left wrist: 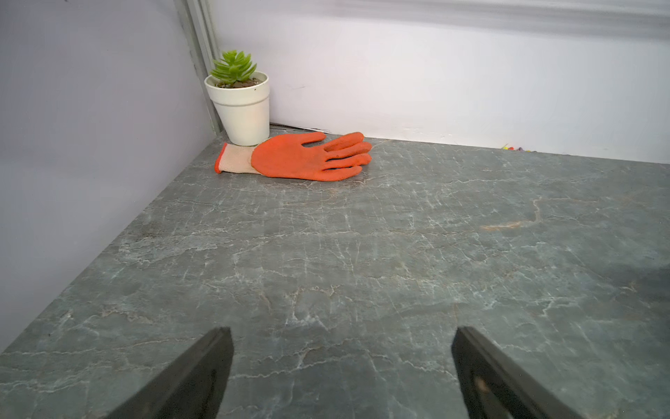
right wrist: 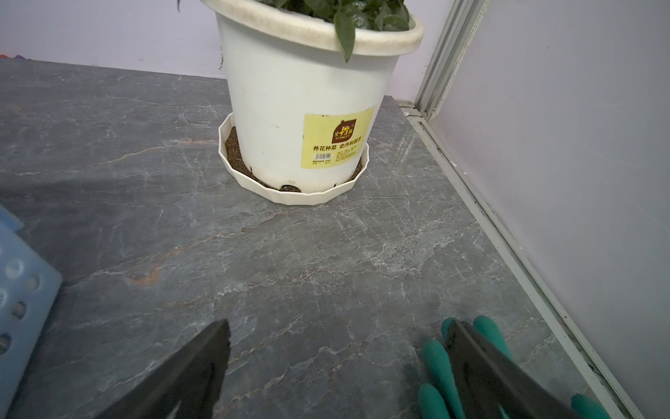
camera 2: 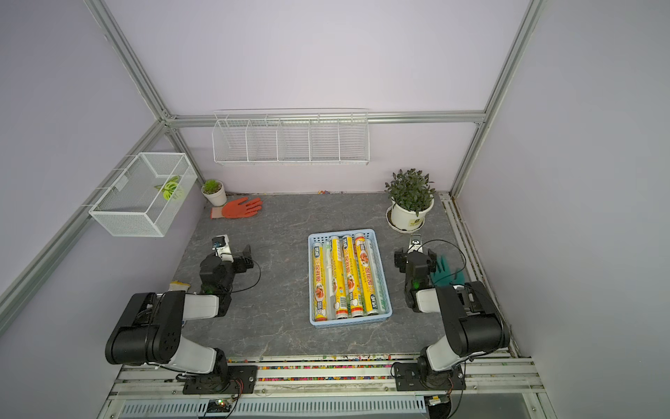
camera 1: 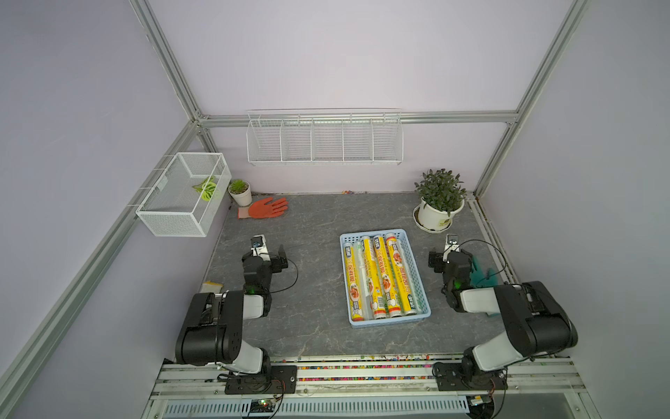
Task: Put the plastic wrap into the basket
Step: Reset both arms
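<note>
Several plastic wrap rolls (camera 1: 379,279) lie side by side in the light-blue basket (camera 1: 391,321) mid-tabletop (camera 1: 308,254), in both top views. The wrist views show more plainly the left tool (left wrist: 341,330) and right tool (right wrist: 339,323) gaping wide, both empty. A green glove (right wrist: 435,362) lies beneath the right one. Lilac walls (camera 1: 326,72) enclose the grey marbled surface.

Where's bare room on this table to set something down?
Widest bare patch: between the left gripper and the basket. Also free: the back strip between the orange glove and the large potted plant, and in front of the basket. Crowded: the right edge, with right gripper, green glove.
</note>
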### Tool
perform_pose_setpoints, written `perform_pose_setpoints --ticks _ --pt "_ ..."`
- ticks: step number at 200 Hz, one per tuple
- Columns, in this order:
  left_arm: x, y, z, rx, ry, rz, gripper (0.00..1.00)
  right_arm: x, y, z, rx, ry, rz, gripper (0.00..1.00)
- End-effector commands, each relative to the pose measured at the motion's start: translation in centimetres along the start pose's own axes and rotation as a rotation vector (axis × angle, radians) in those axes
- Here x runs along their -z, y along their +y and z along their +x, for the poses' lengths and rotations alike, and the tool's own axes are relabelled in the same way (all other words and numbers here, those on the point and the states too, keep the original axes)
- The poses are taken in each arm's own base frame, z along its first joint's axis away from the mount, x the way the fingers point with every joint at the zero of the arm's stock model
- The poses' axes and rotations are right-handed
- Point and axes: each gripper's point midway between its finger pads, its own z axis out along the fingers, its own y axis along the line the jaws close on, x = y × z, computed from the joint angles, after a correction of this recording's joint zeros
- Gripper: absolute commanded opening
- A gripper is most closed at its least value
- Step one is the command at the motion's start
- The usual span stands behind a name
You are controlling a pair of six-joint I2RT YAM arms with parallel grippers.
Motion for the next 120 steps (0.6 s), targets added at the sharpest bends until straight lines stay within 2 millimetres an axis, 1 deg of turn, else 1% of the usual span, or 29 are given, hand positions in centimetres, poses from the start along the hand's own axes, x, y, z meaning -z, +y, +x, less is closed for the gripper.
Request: perform_pose_setpoints --ticks 1,5,14,21,28,44,48,52,61,72,85,94,98,102,111,120 --pt "0.1 2.9 -1.2 0.078 -0.041 -0.153 1.0 0.2 -0.4 -0.9 -0.024 -0.026 0.01 0.98" --pt "0.2 3.1 -1.2 0.087 -0.05 -0.167 1.0 0.2 -0.4 -0.9 -0.024 -0.024 0.011 0.98" --pt "0.2 2.9 -1.1 0.085 -0.042 -0.155 1.0 0.1 -0.2 -0.8 -0.023 -0.015 0.005 0.98" --pt "-0.2 1.8 -1.1 0.056 -0.028 -0.091 1.0 0.0 -0.3 -0.8 -0.027 -0.017 0.007 0.98" --pt "-0.7 -0.5 -0.8 -0.007 -0.001 0.041 1.0 0.1 -0.3 -0.8 -0.027 -0.016 0.008 0.98" --pt "0.0 -1.2 -1.0 -0.028 -0.032 0.089 1.0 0.0 -0.3 -0.8 -0.027 -0.017 0.007 0.99" --pt "0.0 -1.1 -0.9 -0.03 -0.034 0.082 1.0 0.0 -0.3 -0.8 -0.027 -0.017 0.009 0.98" --pt "-0.1 -0.4 -0.9 -0.019 -0.028 0.043 1.0 0.1 -0.3 -0.8 -0.028 -0.018 0.007 0.98" --pt "-0.3 2.4 -1.0 0.068 -0.016 -0.117 1.0 0.0 -0.3 -0.8 -0.028 -0.017 0.008 0.98" --pt "0.1 3.1 -1.2 0.092 -0.047 -0.156 1.0 0.0 -0.3 -0.8 -0.027 -0.016 0.007 0.98" --pt "0.1 2.9 -1.1 0.087 -0.037 -0.144 1.0 0.0 -0.2 -0.8 -0.027 -0.017 0.005 0.98" --pt "-0.2 1.1 -1.0 0.044 -0.022 -0.034 1.0 0.0 -0.3 -0.8 -0.027 -0.017 0.006 0.98" --pt "-0.4 -0.3 -0.9 0.009 -0.011 0.047 1.0 0.0 -0.3 -0.9 -0.027 -0.018 0.007 0.98" --pt "-0.6 -0.9 -0.9 -0.021 -0.005 0.079 1.0 0.0 -0.3 -0.9 -0.028 -0.018 0.006 0.98" --pt "-0.3 -0.5 -0.9 -0.003 -0.006 0.061 1.0 0.0 -0.3 -0.9 -0.028 -0.018 0.005 0.98" --pt "-0.5 -0.2 -0.9 -0.001 -0.013 0.043 1.0 0.0 -0.3 -0.9 -0.028 -0.018 0.007 0.98"
